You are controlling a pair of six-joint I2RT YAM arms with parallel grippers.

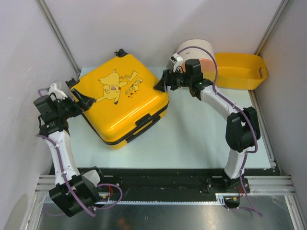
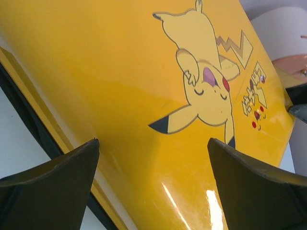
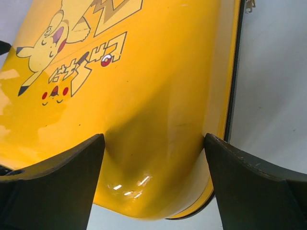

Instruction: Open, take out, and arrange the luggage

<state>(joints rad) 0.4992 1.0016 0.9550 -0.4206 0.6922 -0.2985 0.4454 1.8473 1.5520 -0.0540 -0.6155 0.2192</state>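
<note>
The luggage [image 1: 120,96], a yellow hard-shell suitcase with a Pikachu print, lies flat and closed on the table, turned diagonally. Its black handle [image 1: 144,120] faces the near side. My left gripper [image 1: 82,101] is open at the suitcase's left corner. In the left wrist view the yellow shell [image 2: 120,72] fills the space between and beyond the gripper's [image 2: 153,141] spread jaws. My right gripper [image 1: 160,85] is open at the right corner. In the right wrist view its [image 3: 154,136] jaws stand on either side of the rounded corner [image 3: 158,72], with nothing clamped.
A cream-and-pink drum-shaped box [image 1: 196,50] stands behind the right wrist and shows in the left wrist view [image 2: 283,24]. A yellow plastic basket [image 1: 240,71] sits at the back right. White walls close in on both sides. A black rail [image 1: 158,177] runs along the near edge.
</note>
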